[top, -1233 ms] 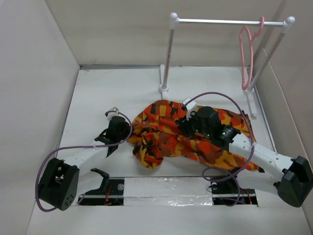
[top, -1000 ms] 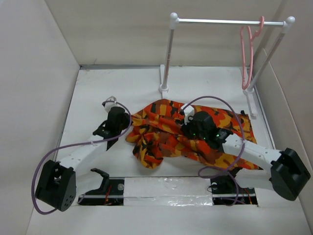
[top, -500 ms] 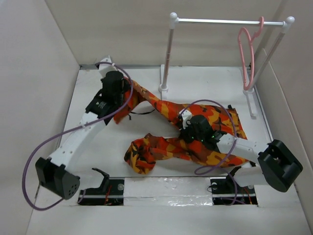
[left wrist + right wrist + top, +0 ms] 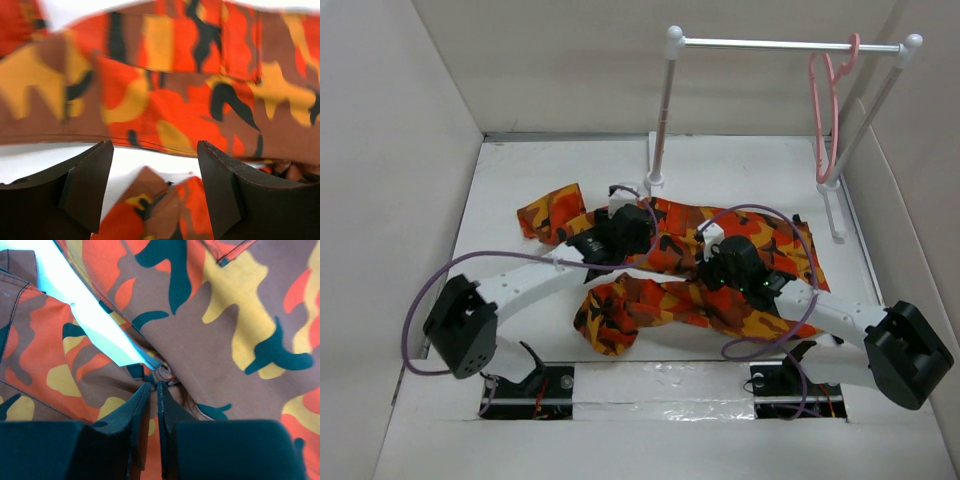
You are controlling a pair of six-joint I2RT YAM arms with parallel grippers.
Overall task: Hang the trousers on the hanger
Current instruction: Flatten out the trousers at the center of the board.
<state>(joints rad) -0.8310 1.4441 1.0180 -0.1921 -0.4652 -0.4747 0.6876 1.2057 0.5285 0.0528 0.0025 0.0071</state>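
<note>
The camouflage trousers (image 4: pixel 640 305) lie spread across the middle of the table, one leg reaching to the far left (image 4: pixel 548 212) and the other folded toward the near edge. My left gripper (image 4: pixel 605 250) hovers open over the gap between the legs. In the left wrist view its fingers (image 4: pixel 87 190) stand wide apart above blurred cloth (image 4: pixel 165 85), and the left gripper (image 4: pixel 155 185) holds nothing. My right gripper (image 4: pixel 720 275) presses into the trousers' middle. In the right wrist view the right gripper (image 4: pixel 152 387) is shut on a bunched fold of the trousers (image 4: pixel 235 330). The pink hanger (image 4: pixel 825 120) hangs on the rail, far right.
The white-and-silver rail stand (image 4: pixel 780 44) stands at the back, its feet on the table (image 4: pixel 510 170) behind the trousers. High white walls close in both sides and the back. Purple cables loop over both arms.
My left gripper let go of the trouser leg it had pulled to the far left, opened, and swung back toward the middle. The leg now lies flat at the left. The right gripper moved down and closed.
</note>
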